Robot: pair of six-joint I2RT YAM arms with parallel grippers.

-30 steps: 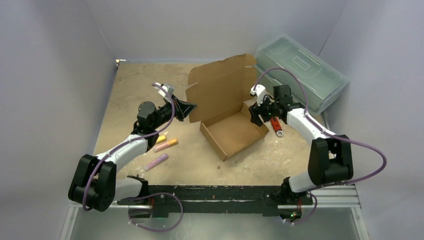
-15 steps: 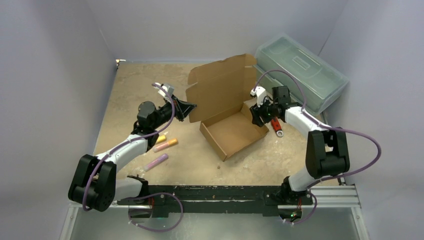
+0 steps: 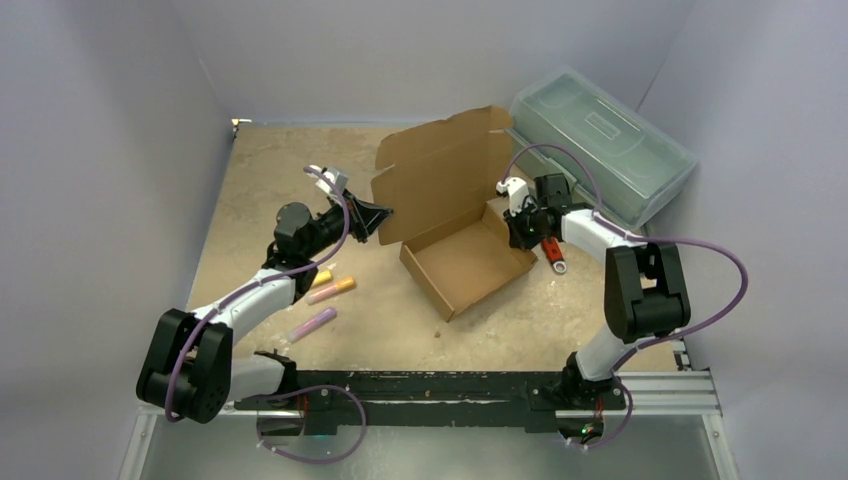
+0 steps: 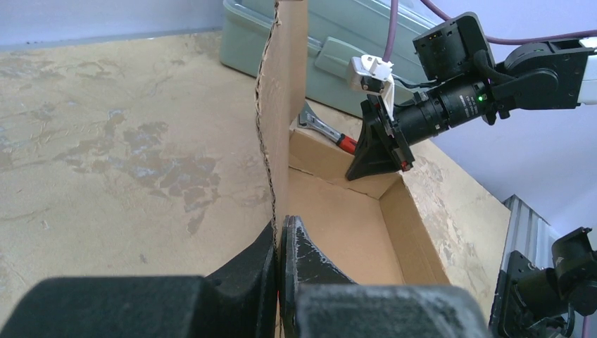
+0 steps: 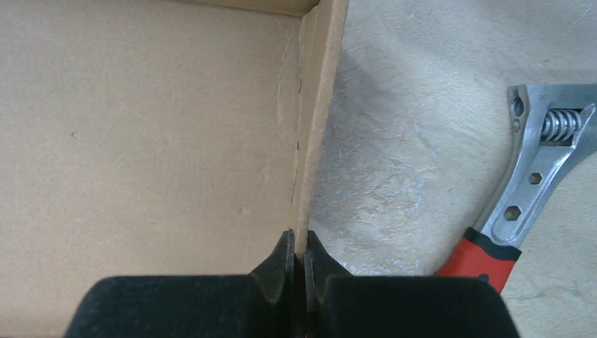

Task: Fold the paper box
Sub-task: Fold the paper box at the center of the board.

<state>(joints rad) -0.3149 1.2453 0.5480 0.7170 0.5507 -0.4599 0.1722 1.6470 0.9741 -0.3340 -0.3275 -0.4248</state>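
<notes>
1. Bench (image 3: 270,170): a mottled tan surface that carries every item listed below.
2. Toolbox (image 3: 600,140): translucent grey-green plastic with its lid shut, set at an angle in the far right corner of the bench.
3. Paper box (image 3: 465,265): brown corrugated cardboard around the middle of the bench, turned diagonally to its edges. The shallow tray is formed and lies open. The lid panel stands upright from the tray's far side, toward the far edge.
4. Left gripper (image 4: 280,236): its jaws are pressed onto the left edge of the upright lid panel, with the cardboard pinched between the two fingers.
5. Right gripper (image 5: 300,246): its jaws are pinched on the tray's right side wall around its middle, one finger inside the tray and one outside.
6. Wrench (image 5: 535,176): an adjustable spanner with a red handle, flat on the bench just beside the pinched wall, between the box and the toolbox.
7. Cylinders (image 3: 331,290): three short sticks, yellow, orange-pink and purple, lying toward the left edge, well apart from the box.
</notes>
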